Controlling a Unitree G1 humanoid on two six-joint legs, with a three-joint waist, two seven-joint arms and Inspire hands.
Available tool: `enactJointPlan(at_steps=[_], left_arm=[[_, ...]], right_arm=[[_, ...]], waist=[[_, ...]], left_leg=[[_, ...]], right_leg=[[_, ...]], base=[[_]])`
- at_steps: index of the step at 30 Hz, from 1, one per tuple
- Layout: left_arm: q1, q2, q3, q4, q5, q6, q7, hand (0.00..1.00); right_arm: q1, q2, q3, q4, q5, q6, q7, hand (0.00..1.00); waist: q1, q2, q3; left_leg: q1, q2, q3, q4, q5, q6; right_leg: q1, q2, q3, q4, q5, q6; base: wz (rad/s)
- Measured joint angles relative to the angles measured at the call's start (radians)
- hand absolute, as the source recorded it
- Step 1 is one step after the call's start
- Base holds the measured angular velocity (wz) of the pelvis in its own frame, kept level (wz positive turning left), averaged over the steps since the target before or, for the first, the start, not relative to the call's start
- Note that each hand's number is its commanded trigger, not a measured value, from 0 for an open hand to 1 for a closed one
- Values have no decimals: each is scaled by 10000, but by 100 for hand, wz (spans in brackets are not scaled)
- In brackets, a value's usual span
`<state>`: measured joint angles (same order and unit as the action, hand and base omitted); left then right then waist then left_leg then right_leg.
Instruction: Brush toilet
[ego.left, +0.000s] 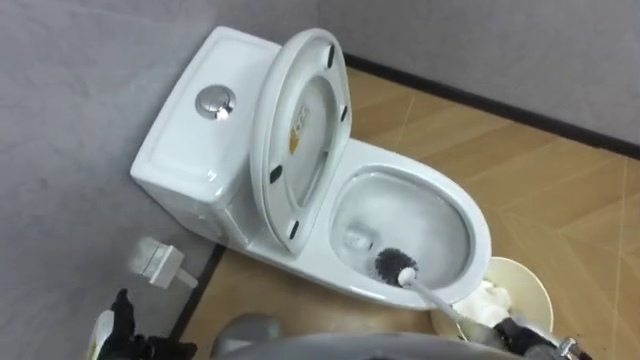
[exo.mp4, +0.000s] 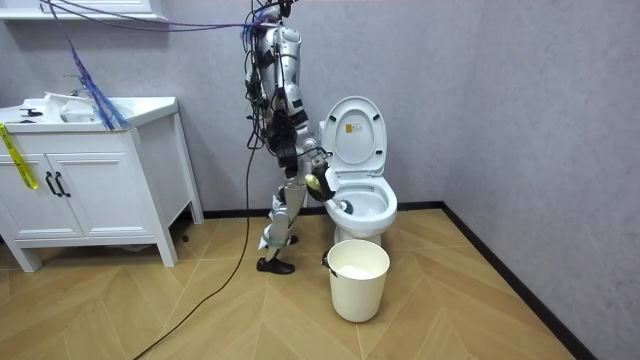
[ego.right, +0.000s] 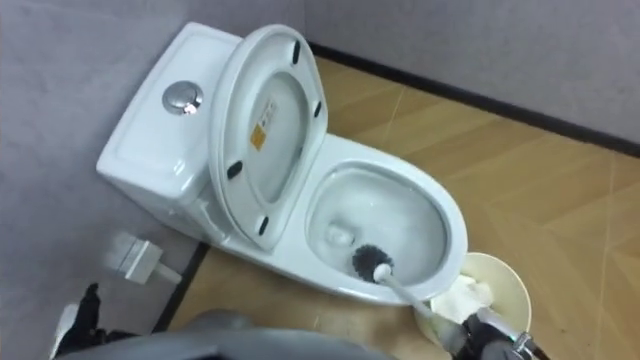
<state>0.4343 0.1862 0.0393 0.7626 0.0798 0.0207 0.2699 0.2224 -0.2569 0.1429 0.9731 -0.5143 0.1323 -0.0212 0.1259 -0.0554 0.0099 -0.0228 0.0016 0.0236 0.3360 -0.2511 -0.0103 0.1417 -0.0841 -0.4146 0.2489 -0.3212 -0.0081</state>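
Black-bristled toilet brush with a white handle (ego.left: 425, 290) is down in the white ceramic toilet (ego.left: 478, 240), with its head on the near wall of the bowl, just beside the drain. The right hand (ego.left: 517, 336) is wrapped round the handle's end. The left hand (ego.left: 122, 318) hangs low on the left, can't tell its state. I'd keep the bristles pressed on the porcelain, sweep round under the rim, and not flick toward the cream round bin (ego.left: 535, 290) right beside it.

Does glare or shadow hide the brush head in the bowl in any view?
Left eye view: the brush head stands dark against the pale bowl, only a soft sheen around it. Right eye view: the same. Room view: even light, no hard shadows; brush head too small to judge.
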Motion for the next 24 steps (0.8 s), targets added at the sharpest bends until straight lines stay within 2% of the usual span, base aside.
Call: enactJointPlan(at_steps=[2, 4, 5, 8, 13, 14, 16, 19, 24], left_arm=[[46, -79, 193, 316, -135, 32, -179, 0], [38, -200, 501, 654, -133, 42, -305, 0], [-49, -236, 678, 808, -151, 69, -434, 0], [-166, -229, 895, 1243, -364, 71, -465, 0], [-740, -288, 1162, 1828, -255, 93, -467, 0], [-810, -305, 1169, 1810, -185, 95, -467, 0], [-898, -315, 1262, 1814, 40, 93, -467, 0], [-1155, -334, 1577, 1817, 332, 84, -442, 0], [-1686, -462, 1450, 1827, 330, -43, -415, 0]], right_arm=[[76, 143, -384, 3, 487, -83, -97, 100], [122, 217, -779, -20, 1023, -110, -226, 100], [123, 240, -1081, -66, 1266, -136, -347, 100], [118, 261, -1625, -352, 1704, -428, -918, 100], [150, 435, -2309, -843, 1784, -1025, -1452, 100], [168, 531, -2499, -862, 1958, -1154, -1625, 100], [291, 681, -2797, -1090, 2188, -1345, -1920, 100], [434, 705, -2876, -1172, 2019, -1461, -2274, 100], [459, 730, -2925, -1177, 2282, -1730, -2834, 100]], waist=[[-39, 5, 7], [-93, 86, 4], [-158, 147, 7], [-291, 238, 13], [-718, 254, 0], [-774, 295, -45], [-946, 342, -81], [-1178, 364, -111], [-1583, 336, -124]], left_leg=[[109, -2, 69, -30, -4, -5], [215, 15, 219, -80, -4, -5], [341, 29, 337, -138, -4, -4], [550, 88, 659, -314, -4, -5], [648, 206, 1016, -472, -2, -7], [794, 211, 1166, -671, 3, -15], [1020, 219, 1476, -921, 24, -40], [1165, 226, 1706, -1057, 33, -42], [1336, 232, 2006, -1373, 53, -10]], right_leg=[[95, 14, 96, -105, 11, 18], [134, 37, 363, -125, 14, 13], [149, 60, 665, -119, 23, -3], [132, 128, 1121, -114, 51, -48], [-6, 237, 1509, -178, 164, -88], [-3, 283, 1736, -250, 216, -97], [-13, 312, 2065, -284, 265, -76], [-117, 338, 2458, -274, 342, -50], [-244, 449, 2874, -291, 527, 1]], base=[[-13], [-23], [-30], [-30], [-21], [-37], [-44], [-40], [-27]])
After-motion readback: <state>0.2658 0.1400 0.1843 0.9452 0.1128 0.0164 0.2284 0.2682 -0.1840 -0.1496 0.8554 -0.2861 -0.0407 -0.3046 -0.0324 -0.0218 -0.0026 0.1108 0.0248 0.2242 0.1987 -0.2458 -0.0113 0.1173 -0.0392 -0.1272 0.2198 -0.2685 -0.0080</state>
